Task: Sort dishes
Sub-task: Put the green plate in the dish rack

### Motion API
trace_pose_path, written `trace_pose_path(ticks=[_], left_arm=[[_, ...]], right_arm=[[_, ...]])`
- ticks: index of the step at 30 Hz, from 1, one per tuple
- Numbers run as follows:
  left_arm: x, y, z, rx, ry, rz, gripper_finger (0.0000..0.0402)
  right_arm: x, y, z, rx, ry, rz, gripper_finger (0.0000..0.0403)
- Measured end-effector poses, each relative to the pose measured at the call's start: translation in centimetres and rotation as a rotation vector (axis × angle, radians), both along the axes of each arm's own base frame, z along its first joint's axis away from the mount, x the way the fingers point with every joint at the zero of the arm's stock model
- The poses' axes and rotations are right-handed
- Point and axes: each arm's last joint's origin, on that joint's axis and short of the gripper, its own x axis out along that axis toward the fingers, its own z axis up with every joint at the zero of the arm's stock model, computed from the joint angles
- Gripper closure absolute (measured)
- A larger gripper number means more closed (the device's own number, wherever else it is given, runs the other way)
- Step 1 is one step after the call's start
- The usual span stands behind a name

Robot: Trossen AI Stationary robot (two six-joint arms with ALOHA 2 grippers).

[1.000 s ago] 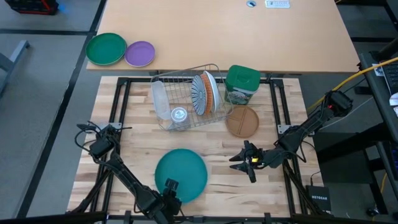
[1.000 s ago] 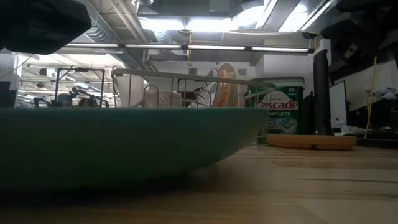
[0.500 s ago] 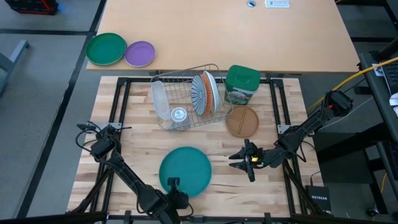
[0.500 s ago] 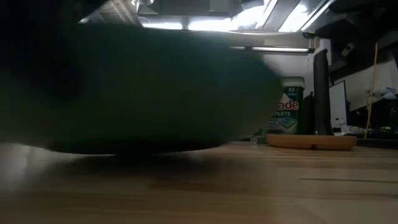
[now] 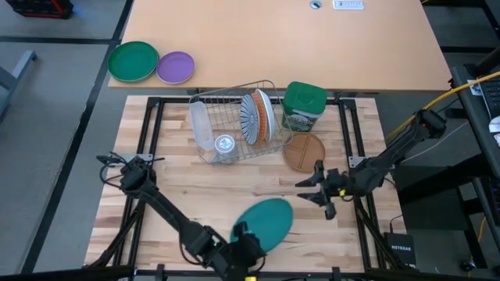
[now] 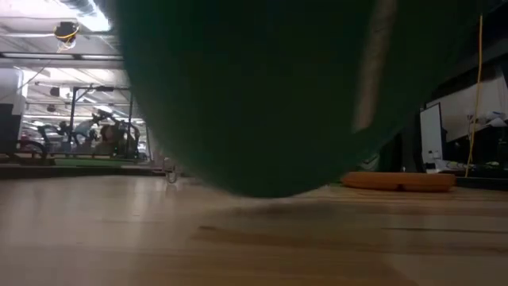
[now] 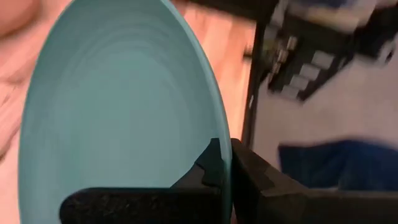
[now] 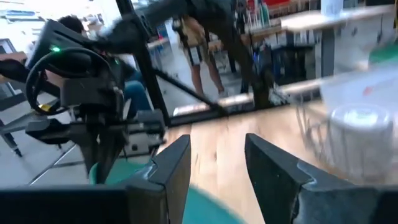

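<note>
The large teal plate (image 5: 266, 222) stands tilted near the table's front edge, with my left gripper (image 5: 245, 240) shut on its near rim. In the low view its dark underside (image 6: 278, 95) fills most of the picture, so I cannot tell whether its lower edge touches the wood. My right gripper (image 5: 320, 190) hovers open to the plate's right with nothing between its fingers (image 8: 177, 168). The brown plate (image 5: 304, 151) lies flat on the table. The striped plate (image 5: 251, 117) and the orange plate (image 5: 266, 115) stand on edge in the wire rack (image 5: 226, 125). My left gripper pinches the teal plate's rim (image 7: 219, 158) between its two fingers, one on the hollow inner face and one on the outer side. The fingers come from the table's near side. The plate rises tilted away from the fingers, its inner face turned up and left.
A green lidded canister (image 5: 303, 105) stands right of the rack, just behind the brown plate. Clear containers (image 5: 203, 125) lie in the rack's left half. A green plate (image 5: 133, 61) and a purple plate (image 5: 176, 67) lie beyond the table's far left corner.
My left gripper has shut on the teal plate's near rim and gone toward the table's right edge, tipping the plate up from flat to steeply tilted. My right gripper has shifted a little toward the far right, still open.
</note>
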Motion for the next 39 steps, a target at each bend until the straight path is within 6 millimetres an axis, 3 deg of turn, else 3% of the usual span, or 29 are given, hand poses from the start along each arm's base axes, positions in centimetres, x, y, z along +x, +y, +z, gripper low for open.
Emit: trace_pose_path(ticks=[10,23,30,39], left_arm=[[4.9,4.7,2.2,-0.155,-0.233,0.139,0.0401],[9.0,11.6,4.4,-0.312,-0.465,0.313,0.0402],[10.1,16.0,4.8,-0.245,-0.472,0.379,0.0401],[8.4,21.6,9.7,-0.168,-0.507,0.441,0.0401]], right_arm=[[-3.5,-3.1,3.8,-0.129,-0.19,-0.1,0.0246],[-6.4,-6.0,4.2,-0.336,-0.131,-0.301,0.0246],[-7.1,-6.6,3.6,-0.393,-0.088,-0.291,0.0246],[-7.2,-6.8,3.5,-0.409,-0.068,-0.315,0.0246]])
